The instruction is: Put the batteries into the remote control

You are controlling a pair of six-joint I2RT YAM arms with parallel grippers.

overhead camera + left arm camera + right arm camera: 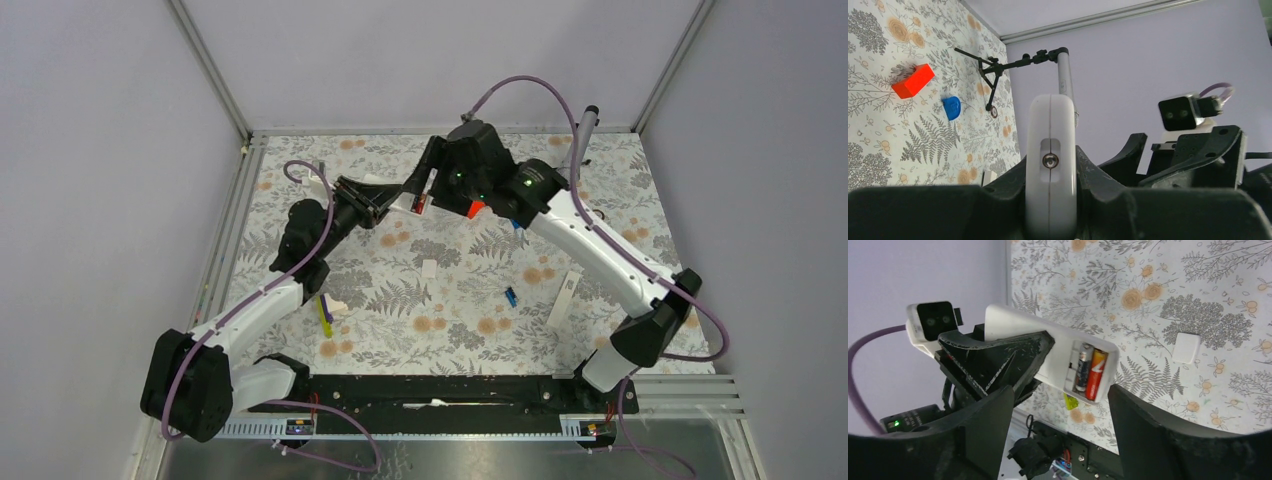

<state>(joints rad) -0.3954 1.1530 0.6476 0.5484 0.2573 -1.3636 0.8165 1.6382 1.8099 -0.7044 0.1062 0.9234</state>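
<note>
With the left end effector [372, 202] clenched on the remote control [1013, 322] held above the worktop [1228, 270] and the right end effector [1063, 407] spread empty before it, the batteries [1091, 374], seemingly seated in it with no cover on, could drop out if a bump tilts it.

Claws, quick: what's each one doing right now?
Left claw: closed on the remote control.
Right claw: open, holding nothing.
</note>
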